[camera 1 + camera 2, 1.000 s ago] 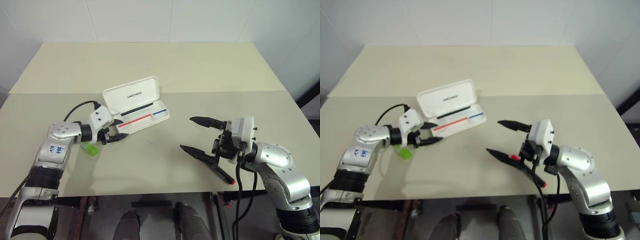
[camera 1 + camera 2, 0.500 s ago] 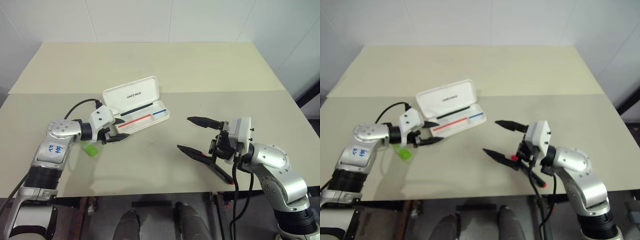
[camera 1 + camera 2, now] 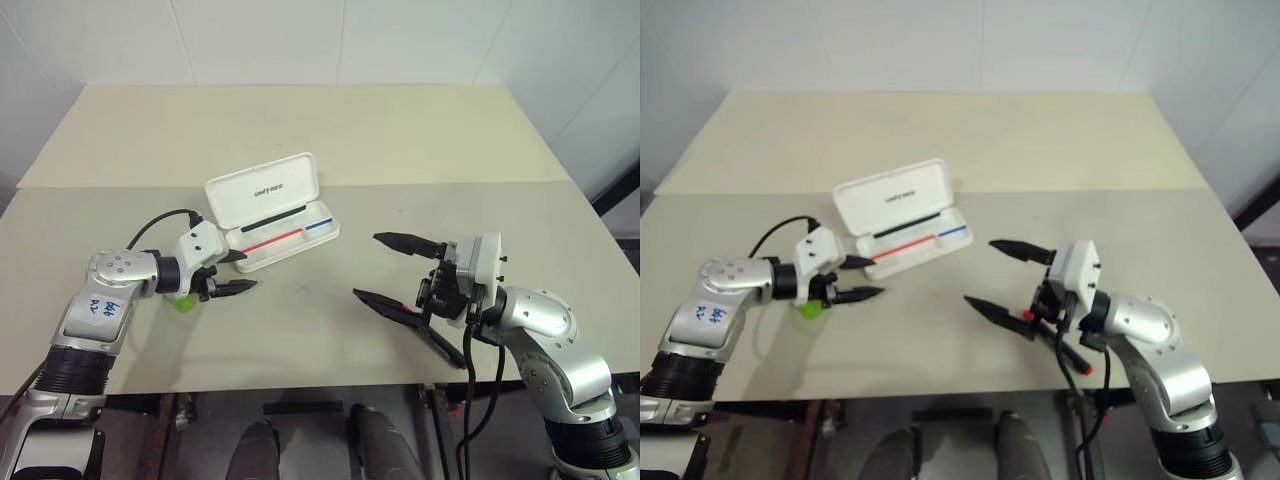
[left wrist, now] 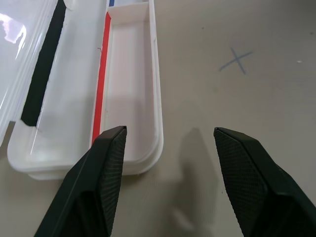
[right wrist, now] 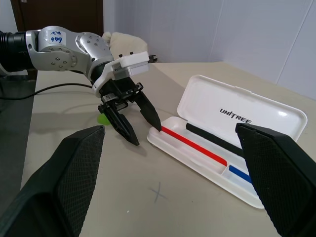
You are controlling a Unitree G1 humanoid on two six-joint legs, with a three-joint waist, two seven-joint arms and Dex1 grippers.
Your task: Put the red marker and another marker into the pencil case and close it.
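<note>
Pointing away from the green marker, your left gripper – jaws part open, empty – could nudge the open pencil case at centre; right gripper wide, red marker beneath it.

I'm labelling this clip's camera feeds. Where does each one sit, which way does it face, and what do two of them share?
Head stereo pair: looks forward and down over the table; both arms, left gripper, right gripper, green marker, red marker.
Left wrist: looks along its open jaws at the open pencil case.
Right wrist: faces the case lid and the left gripper, between its own wide jaws.
Shared: both wrist views show the case and the pencilled X.
</note>
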